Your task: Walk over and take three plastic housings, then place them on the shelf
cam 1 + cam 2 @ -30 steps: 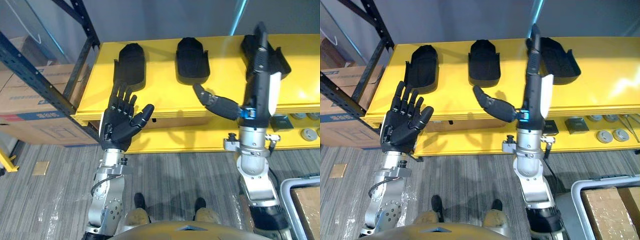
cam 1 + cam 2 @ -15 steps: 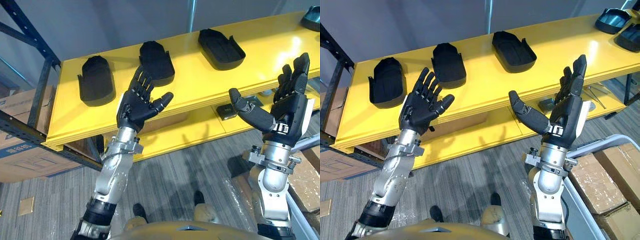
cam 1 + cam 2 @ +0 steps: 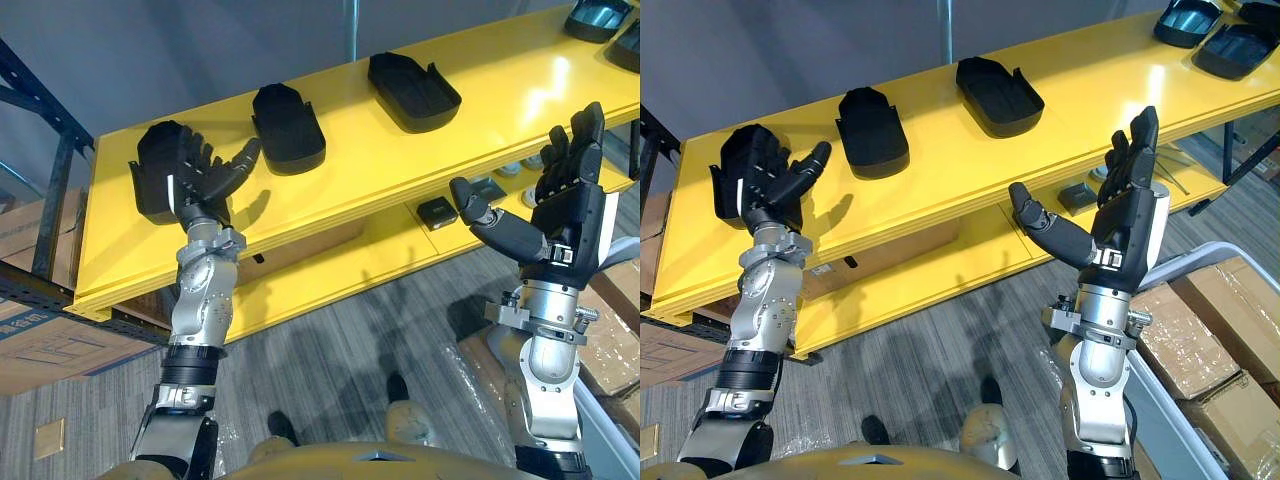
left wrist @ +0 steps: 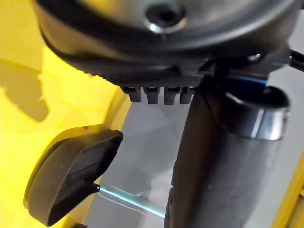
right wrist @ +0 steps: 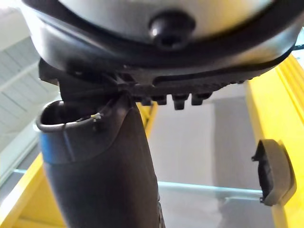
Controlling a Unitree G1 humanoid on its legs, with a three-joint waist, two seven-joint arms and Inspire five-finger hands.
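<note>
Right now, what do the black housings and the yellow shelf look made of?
Black housings: likely moulded plastic, matte, with thin raised walls. Yellow shelf: probably painted metal or board, glossy; it shows a bright glare patch.

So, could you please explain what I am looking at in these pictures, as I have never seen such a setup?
This is a humanoid robot on two legs. The two wide pictures come from a stereo camera on its head, looking down. The two close-ups come from a camera on each wrist. Before it stands a yellow shelf carrying three black plastic shells in a row: the left housing, the middle housing and the right housing. The left robot hand is raised and open in front of the left housing; whether it touches it, I cannot tell. The right robot hand is raised and open, holding nothing. Cardboard boxes lie in a grey-rimmed bin to its right.
</note>
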